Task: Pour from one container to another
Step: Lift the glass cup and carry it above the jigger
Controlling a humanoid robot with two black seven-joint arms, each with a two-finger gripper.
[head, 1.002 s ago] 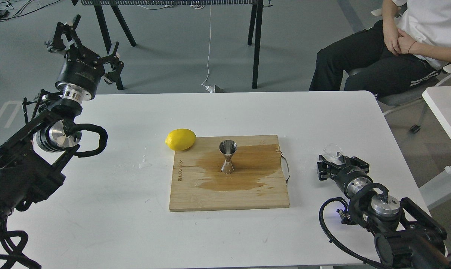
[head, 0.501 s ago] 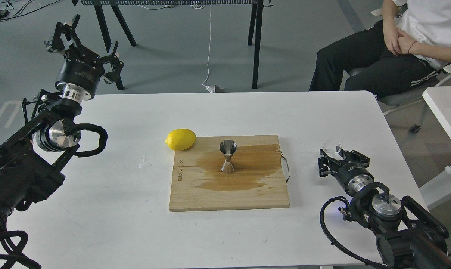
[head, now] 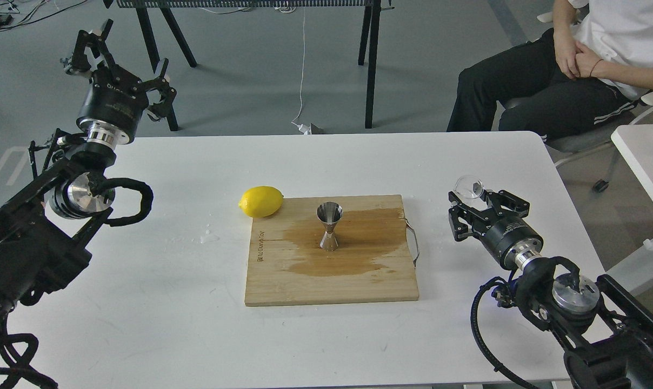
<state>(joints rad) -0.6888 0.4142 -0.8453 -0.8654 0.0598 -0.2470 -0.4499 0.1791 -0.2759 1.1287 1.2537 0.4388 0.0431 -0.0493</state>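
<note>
White bench (head: 142, 302). Wet board (head: 332, 273) at centre; jigger (head: 330, 226) upright on it, long axis vertical, mouth up. Left gripper (head: 122, 56) released, nothing between fingers. Right gripper (head: 480, 202) grasping glass cup (head: 469, 188), right of board; cup tilt unclear.

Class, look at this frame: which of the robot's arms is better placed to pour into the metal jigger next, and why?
The right. Its pincer is at the glass cup, right of the cutting board where the jigger stands upright. The left pincer is open, empty and raised beyond the table's far left corner.
</note>
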